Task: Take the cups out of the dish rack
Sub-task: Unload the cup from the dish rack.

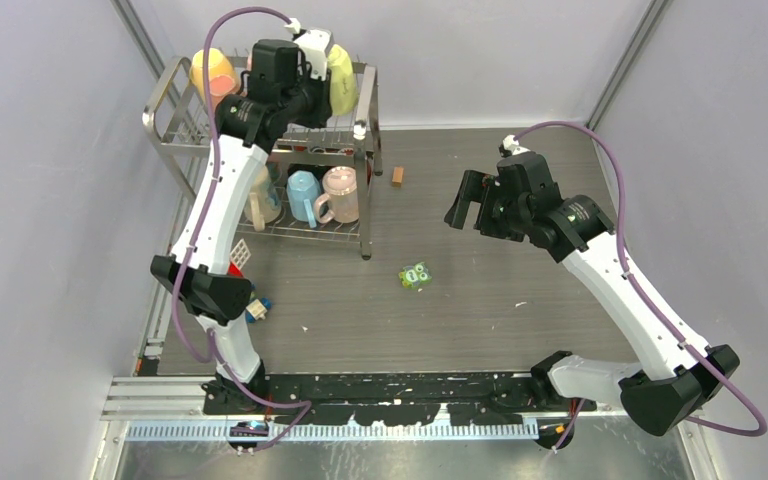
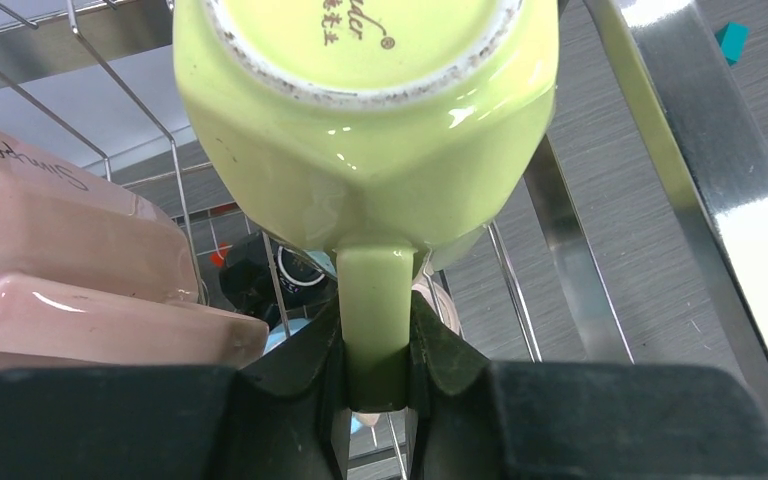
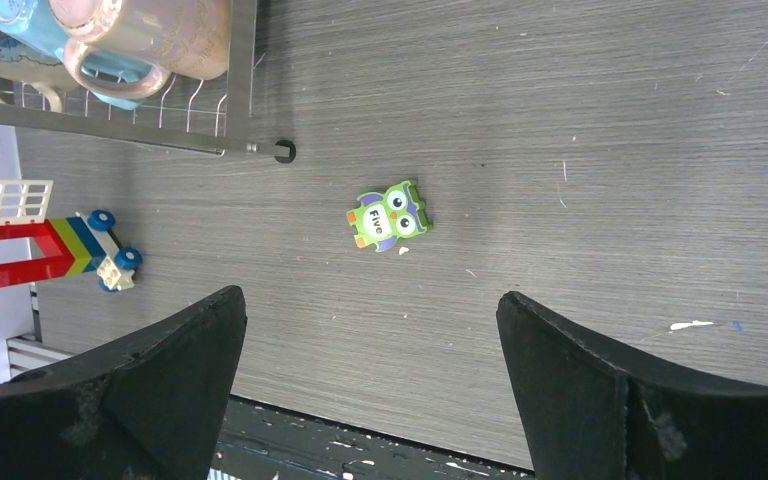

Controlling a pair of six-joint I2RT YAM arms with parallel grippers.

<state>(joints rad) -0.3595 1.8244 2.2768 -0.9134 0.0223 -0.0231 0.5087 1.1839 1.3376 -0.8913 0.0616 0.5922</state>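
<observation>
Shiny steel wire dish rack (image 1: 182, 110) is seen at approx. 11 o'clock on the table (top view). On its upper tier, R end, a lime-green glazed ceramic mug (image 2: 360, 150) is held: its handle is pinched between the closed-in fingers of the left gripper (image 2: 375, 345). A pale pink mug (image 2: 70, 270) is set just beside it, at 9 o'clock. A light-blue mug (image 1: 303, 190) is seen on the lower tier. The right gripper (image 3: 368, 320), approx. 2 o'clock, is spread wide w/ nothing held, above a green owl tile (image 3: 390, 215).

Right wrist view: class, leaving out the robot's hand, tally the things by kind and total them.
Mugs: 2 (light blue mug, pink mug)
Dish rack: 1
Owl tile: 1
Toy-brick build: 1
Total: 5
Cut-off scraps at the left edge are not counted.
</observation>
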